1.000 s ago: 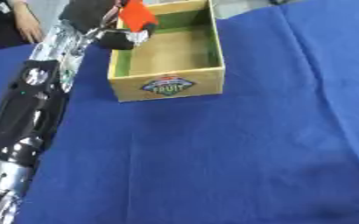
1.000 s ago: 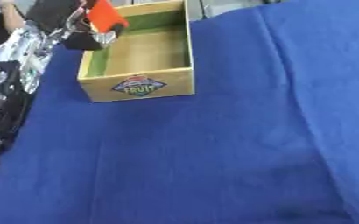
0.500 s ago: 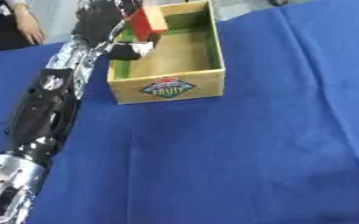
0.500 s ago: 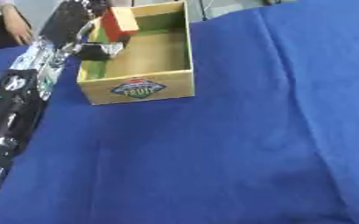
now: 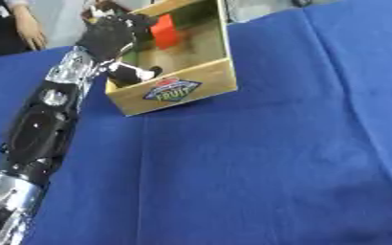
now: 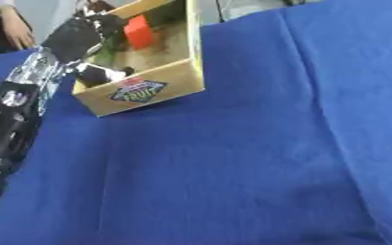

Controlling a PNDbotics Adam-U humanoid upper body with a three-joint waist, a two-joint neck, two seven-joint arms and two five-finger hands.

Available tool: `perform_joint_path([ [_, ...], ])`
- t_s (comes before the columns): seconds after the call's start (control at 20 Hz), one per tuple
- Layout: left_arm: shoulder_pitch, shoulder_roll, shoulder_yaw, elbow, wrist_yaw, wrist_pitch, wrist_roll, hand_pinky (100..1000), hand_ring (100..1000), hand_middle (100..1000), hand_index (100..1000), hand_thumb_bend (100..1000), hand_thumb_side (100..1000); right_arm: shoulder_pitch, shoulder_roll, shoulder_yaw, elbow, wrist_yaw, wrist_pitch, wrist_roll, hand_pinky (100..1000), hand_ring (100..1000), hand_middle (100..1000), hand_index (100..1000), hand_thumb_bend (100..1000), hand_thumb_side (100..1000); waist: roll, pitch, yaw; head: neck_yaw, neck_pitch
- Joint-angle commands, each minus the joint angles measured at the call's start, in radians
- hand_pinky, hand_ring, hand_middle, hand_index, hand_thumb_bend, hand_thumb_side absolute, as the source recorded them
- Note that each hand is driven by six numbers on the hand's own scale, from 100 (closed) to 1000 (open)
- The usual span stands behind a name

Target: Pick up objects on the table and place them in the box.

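a blue cloth [image 5: 258,158] covers the whole table and lies in soft creases, with one long fold running down its right part and another from the middle toward the near edge. at the far left edge a person's bare hand [image 5: 30,31] hangs down beside a dark garment [image 5: 0,39], clear of the cloth. behind the table's far edge a pale grey floor [image 5: 258,7] shows.

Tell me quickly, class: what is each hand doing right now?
Left hand: over the box, by the red block; its fingers are open.
Right hand: not in view.
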Motion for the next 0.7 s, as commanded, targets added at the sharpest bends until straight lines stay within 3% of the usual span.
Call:
perform_joint_path([
  [0.05, 0.002, 0.014, 0.020, -0.109, 0.112, 0.009, 0.054, 446, 671, 736, 912, 199, 498, 0.004, -0.005, -0.008, -0.022, -0.002, 0.004, -0.005, 714, 754, 471, 574, 100, 356, -0.012, -0.034, 0.009, -0.015, 0.009],
  [0.1, 0.012, 0.012, 0.023, -0.154, 0.169, 0.015, 0.070, 419, 626, 695, 878, 100, 509, 0.006, -0.005, -0.009, -0.022, -0.001, 0.005, -0.007, 713, 754, 471, 574, 100, 356, -0.014, -0.037, 0.014, -0.020, 0.011],
  [0.3, 0.053, 0.013, 0.030, -0.370, 0.453, 0.048, 0.092, 361, 549, 609, 836, 100, 663, 0.016, -0.007, -0.014, -0.022, -0.002, 0.011, -0.014, 713, 754, 472, 574, 100, 355, -0.020, -0.051, 0.038, -0.039, 0.023],
  [0.4, 0.069, 0.022, 0.038, -0.475, 0.602, 0.075, 0.089, 358, 545, 603, 834, 100, 679, 0.020, -0.008, -0.016, -0.022, -0.004, 0.014, -0.016, 713, 754, 472, 574, 100, 355, -0.023, -0.058, 0.049, -0.047, 0.029],
  [0.5, 0.078, 0.031, 0.038, -0.530, 0.676, 0.096, 0.064, 358, 545, 603, 834, 100, 679, 0.021, -0.008, -0.016, -0.022, -0.004, 0.015, -0.017, 713, 754, 472, 574, 100, 355, -0.023, -0.060, 0.051, -0.049, 0.030],
  [0.55, 0.076, 0.030, 0.043, -0.548, 0.696, 0.100, 0.056, 356, 539, 570, 824, 100, 750, 0.022, -0.007, -0.016, -0.022, -0.006, 0.016, -0.017, 713, 754, 472, 574, 100, 354, -0.026, -0.065, 0.056, -0.052, 0.032],
  [0.7, 0.064, -0.008, 0.091, -0.615, 0.744, 0.094, 0.082, 308, 498, 521, 789, 100, 790, 0.032, -0.007, -0.022, -0.022, -0.013, 0.023, -0.022, 712, 753, 472, 574, 100, 353, -0.036, -0.085, 0.085, -0.075, 0.044],
])
